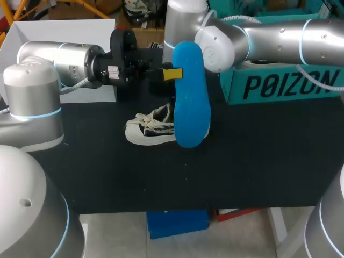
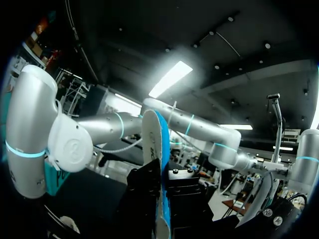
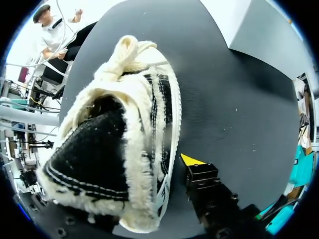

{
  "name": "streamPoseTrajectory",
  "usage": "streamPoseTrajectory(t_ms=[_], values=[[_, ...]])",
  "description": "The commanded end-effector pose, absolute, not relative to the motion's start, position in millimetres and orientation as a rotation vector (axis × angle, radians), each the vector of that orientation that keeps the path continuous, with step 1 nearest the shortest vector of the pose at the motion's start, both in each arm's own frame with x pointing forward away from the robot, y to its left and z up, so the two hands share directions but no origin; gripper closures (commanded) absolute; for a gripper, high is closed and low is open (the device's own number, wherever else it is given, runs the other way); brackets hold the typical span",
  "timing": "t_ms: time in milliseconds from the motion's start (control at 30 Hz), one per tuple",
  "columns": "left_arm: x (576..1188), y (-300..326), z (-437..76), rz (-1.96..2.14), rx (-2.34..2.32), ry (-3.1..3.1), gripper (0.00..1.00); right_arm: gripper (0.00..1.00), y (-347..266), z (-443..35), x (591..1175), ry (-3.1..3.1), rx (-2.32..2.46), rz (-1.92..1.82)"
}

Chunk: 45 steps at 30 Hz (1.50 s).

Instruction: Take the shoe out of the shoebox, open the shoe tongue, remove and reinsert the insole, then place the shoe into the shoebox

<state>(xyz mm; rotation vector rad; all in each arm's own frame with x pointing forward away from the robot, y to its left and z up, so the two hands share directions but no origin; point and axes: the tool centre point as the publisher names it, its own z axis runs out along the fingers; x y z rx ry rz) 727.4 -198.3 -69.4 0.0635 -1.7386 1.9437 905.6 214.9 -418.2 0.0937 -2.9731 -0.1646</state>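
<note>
A blue insole [image 1: 189,94] hangs upright in the air above the table, and my left gripper [image 1: 167,73] is shut on its upper edge. In the left wrist view the insole [image 2: 160,164] stands edge-on in that gripper [image 2: 162,199]. Below it a black and cream sneaker [image 1: 151,128] with frayed trim lies on the black table [image 1: 258,161]. My right arm [image 1: 269,37] reaches down behind the insole, which hides its gripper in the head view. In the right wrist view the right gripper [image 3: 159,167] sits at the side wall of the sneaker [image 3: 109,149].
The teal shoebox [image 1: 285,83] stands at the back right of the table. A white lid or box [image 1: 59,32] lies at the back left, behind my left arm.
</note>
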Motion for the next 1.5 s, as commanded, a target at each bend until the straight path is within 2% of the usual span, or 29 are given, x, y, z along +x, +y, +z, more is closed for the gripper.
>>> streamPoseTrajectory(t_ms=[33,67,267,400,1233,1500], values=[[726.6,-199.8,-70.4,1.947,0.066,-1.74,1.0,0.81,212.7,-420.7,901.6,-2.971,0.081,-0.177],[726.6,-199.8,-70.4,1.947,0.066,-1.74,1.0,1.0,212.4,-421.1,901.1,-2.97,0.079,-0.18],[726.6,-199.8,-70.4,1.947,0.066,-1.74,1.0,1.0,214.2,-422.5,898.0,-2.951,0.099,-0.211],[726.6,-199.8,-70.4,1.947,0.066,-1.74,1.0,1.0,221.4,-417.2,895.8,-2.886,0.19,-0.359],[726.6,-199.8,-70.4,1.947,0.066,-1.74,1.0,1.0,221.4,-417.2,895.8,-2.886,0.19,-0.359],[726.6,-199.8,-70.4,1.947,0.066,-1.74,1.0,1.0,204.7,-389.8,916.9,-3.124,-0.018,-0.205]])
